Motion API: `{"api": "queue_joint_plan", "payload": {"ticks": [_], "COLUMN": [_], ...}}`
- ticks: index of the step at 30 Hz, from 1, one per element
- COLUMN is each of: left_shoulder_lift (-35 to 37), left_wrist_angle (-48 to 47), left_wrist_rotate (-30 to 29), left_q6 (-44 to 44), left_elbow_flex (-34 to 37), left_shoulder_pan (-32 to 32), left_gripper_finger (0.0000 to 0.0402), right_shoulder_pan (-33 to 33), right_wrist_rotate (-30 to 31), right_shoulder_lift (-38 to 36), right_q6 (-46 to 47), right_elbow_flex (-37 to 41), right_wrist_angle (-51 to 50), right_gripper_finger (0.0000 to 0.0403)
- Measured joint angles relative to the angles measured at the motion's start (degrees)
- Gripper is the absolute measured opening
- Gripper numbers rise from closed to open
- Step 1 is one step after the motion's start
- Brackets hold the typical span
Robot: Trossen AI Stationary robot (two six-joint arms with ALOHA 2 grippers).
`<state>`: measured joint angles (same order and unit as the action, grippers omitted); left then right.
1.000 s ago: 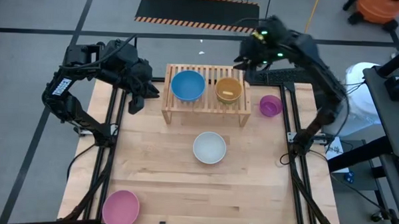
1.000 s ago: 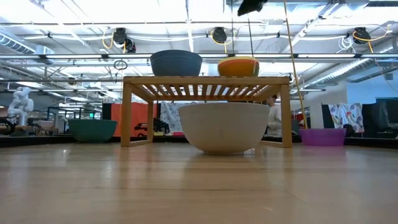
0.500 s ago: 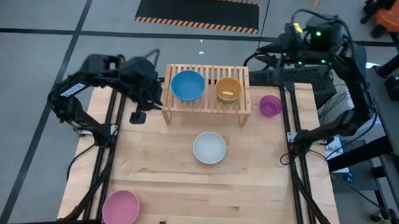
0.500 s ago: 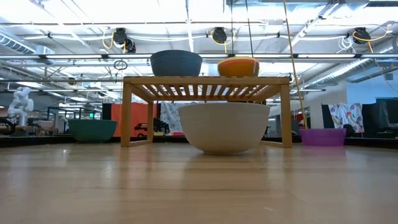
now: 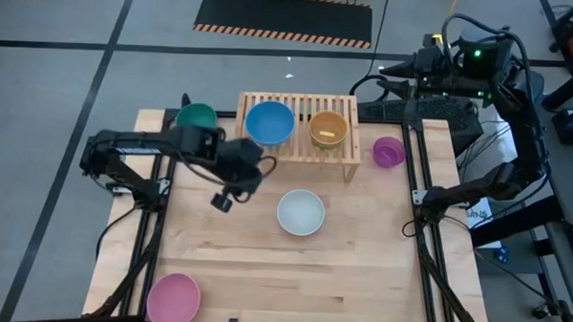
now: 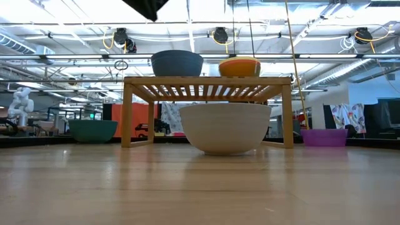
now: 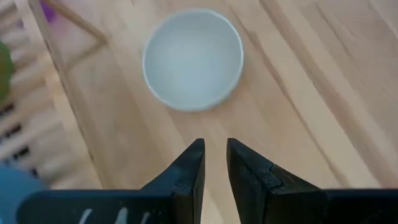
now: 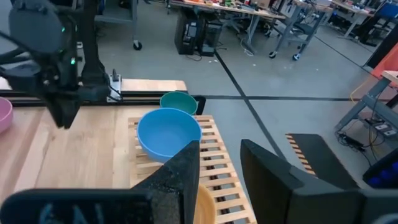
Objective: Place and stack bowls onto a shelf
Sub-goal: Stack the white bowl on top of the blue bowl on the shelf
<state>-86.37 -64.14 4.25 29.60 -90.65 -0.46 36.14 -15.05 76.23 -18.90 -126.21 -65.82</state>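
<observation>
The white bowl (image 5: 301,212) sits upright on the table in front of the light-wood shelf (image 5: 295,154). My left gripper (image 5: 224,199) hovers above the table just left of it, open by a narrow gap (image 7: 214,155), touching nothing; the bowl (image 7: 193,59) lies ahead of the fingers. On the shelf's slatted top stand a blue bowl (image 5: 270,122) and a yellow-orange bowl (image 5: 328,129). A teal bowl (image 5: 197,117) rests on the table left of the shelf, a purple one (image 5: 389,151) right of it, a pink one (image 5: 174,299) at the near left corner. My right gripper (image 8: 217,155) is open, raised beyond the table's far right corner.
In the low view the shelf (image 6: 207,81) stands behind the white bowl (image 6: 225,128), and my left gripper (image 6: 147,6) shows only at the top edge. Bare wood lies between the white bowl and the near edge. The right arm (image 5: 462,62) stands off the table.
My left arm has swung from the shelf's far left side toward the table's middle and near edge, ending beside the white bowl and uncovering the teal bowl. My right arm has drawn back from above the shelf toward the far right, off the table. No bowl has moved.
</observation>
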Motion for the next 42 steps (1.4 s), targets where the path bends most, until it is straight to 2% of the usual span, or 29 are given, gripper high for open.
{"api": "queue_joint_plan", "payload": {"ticks": [7, 11, 18, 26, 42], "left_shoulder_lift": [0.0, -1.6, -8.3, -14.4, -19.5], "left_wrist_angle": [18.0, 23.1, 24.5, 25.3, 24.6], "left_wrist_rotate": [-8.6, -10.2, -10.2, -8.4, -5.3], "left_q6": [0.0, 0.3, -0.1, 0.1, -1.6], "left_elbow_flex": [8.2, 10.7, 10.8, 10.7, 10.7], "left_shoulder_pan": [-3.7, -5.6, -9.1, -9.9, -10.2], "left_gripper_finger": [0.0074, 0.0074, 0.0074, 0.0074, 0.0074], "right_shoulder_pan": [0.0, 0.0, 0.0, 0.0, 0.0], "right_wrist_rotate": [0.0, 0.0, -0.1, -0.2, -0.3], "right_shoulder_lift": [0.0, -0.1, -0.1, -1.8, -6.4], "right_q6": [-0.1, -0.2, -1.7, -1.7, -1.7], "right_elbow_flex": [0.0, 0.0, 0.0, 0.0, 0.0], "right_wrist_angle": [0.0, -0.2, -0.4, -0.8, -0.9], "right_gripper_finger": [0.0112, 0.0112, 0.0112, 0.0112, 0.0112]}}
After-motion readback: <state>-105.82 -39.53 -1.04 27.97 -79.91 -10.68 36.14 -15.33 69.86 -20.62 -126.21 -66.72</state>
